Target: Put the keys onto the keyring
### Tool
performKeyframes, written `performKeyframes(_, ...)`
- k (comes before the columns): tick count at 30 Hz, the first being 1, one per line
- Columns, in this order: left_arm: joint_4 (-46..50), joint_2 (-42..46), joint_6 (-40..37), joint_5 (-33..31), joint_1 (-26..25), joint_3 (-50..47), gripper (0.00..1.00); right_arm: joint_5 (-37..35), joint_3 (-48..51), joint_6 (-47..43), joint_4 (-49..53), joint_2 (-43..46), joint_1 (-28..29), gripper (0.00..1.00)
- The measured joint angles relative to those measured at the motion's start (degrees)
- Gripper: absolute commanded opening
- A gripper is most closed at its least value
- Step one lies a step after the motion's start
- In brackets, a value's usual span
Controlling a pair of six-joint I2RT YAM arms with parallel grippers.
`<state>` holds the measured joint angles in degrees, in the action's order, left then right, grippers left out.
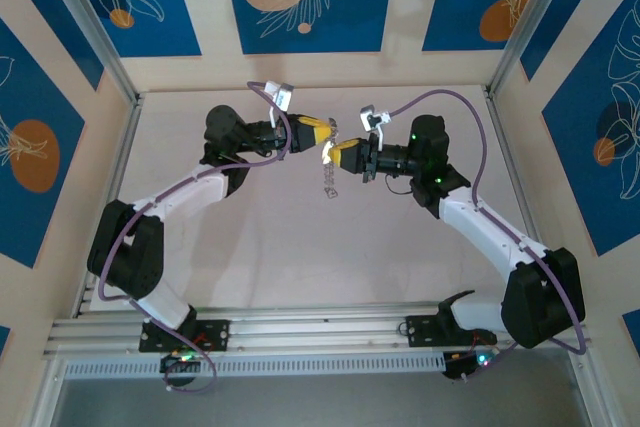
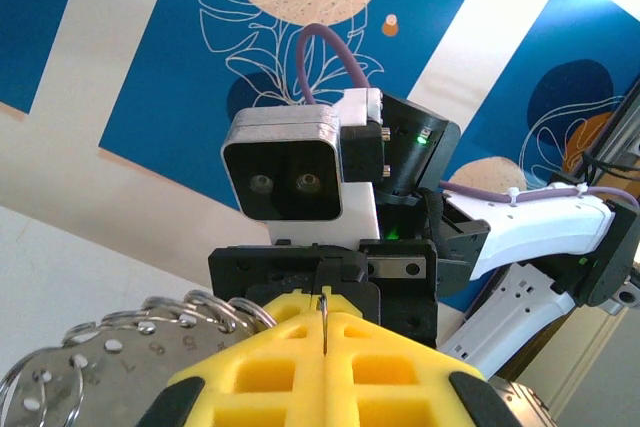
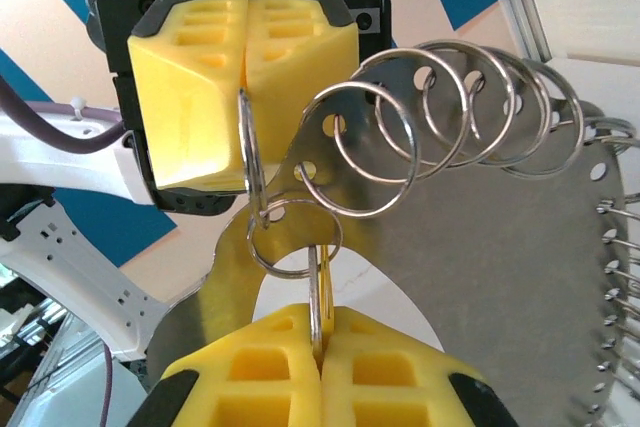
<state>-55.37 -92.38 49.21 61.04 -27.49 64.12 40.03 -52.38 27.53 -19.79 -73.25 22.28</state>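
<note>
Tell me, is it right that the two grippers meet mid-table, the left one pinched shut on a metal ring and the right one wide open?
One slip: the right gripper is not open; the right wrist view shows it shut on a thin metal piece. The rest holds: the left gripper is shut on a metal ring, and the two meet mid-table.

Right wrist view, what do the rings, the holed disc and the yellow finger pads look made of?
Rings: polished steel-like wire, bright reflections. Disc: duller grey sheet metal, brushed, punched holes. Pads: matte yellow moulded plastic or rubber, with ribbed pockets; which, unclear.
</note>
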Motion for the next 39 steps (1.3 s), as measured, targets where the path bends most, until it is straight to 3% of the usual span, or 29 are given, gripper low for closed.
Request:
performKeyframes(18,-1.1,0.0,0.0,0.0,0.0,-0.3,0.00,-0.7,0.5,0.3,2.0,2.8,-2.4,0.00)
performKeyframes(39,-0.5,0.0,-0.9,0.0,-0.5,-0.5,0.00,-0.2,-8.4,-6.6,17.7,2.9,-1.8,0.00)
